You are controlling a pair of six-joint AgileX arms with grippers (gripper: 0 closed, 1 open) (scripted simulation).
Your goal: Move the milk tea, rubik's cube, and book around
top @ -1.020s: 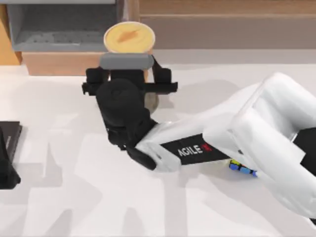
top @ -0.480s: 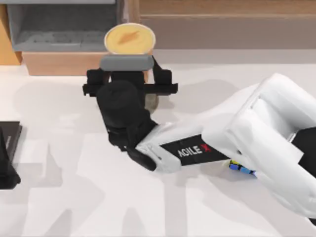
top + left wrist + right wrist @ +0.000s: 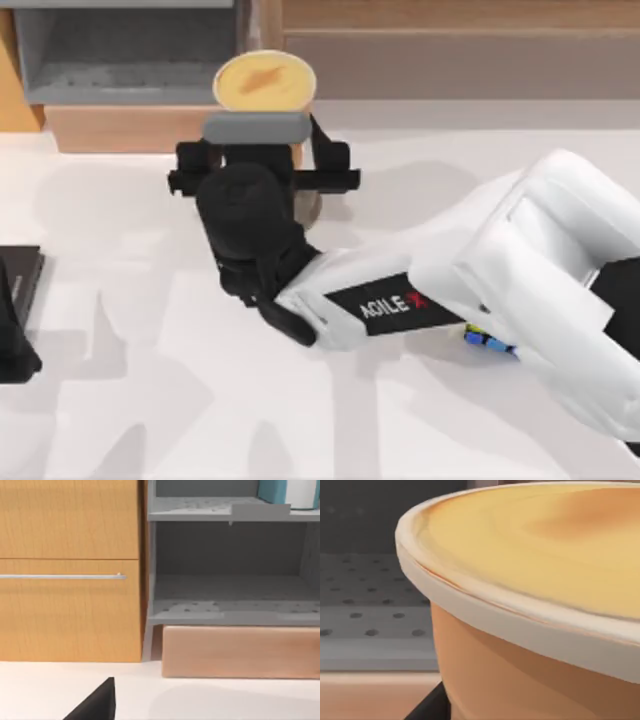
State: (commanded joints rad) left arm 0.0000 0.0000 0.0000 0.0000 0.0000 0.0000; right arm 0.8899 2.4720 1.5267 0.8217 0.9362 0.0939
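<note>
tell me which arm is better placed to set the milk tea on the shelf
Right. Its gripper is at the milk tea, just before the grey shelf. The left arm sits parked at the table's left edge.

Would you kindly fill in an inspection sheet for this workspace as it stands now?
Surface: white table, shadowed.
Job's things: milk tea upright at the back, by the shelf; rubik's cube partly hidden under the right arm; book at the table's left edge.
Clutter: nothing seen.
Grippers: right gripper at the milk tea; left gripper parked at the table's left edge.
Cables: nothing seen.
Surroundings: grey shelf unit, wooden cabinet.
</note>
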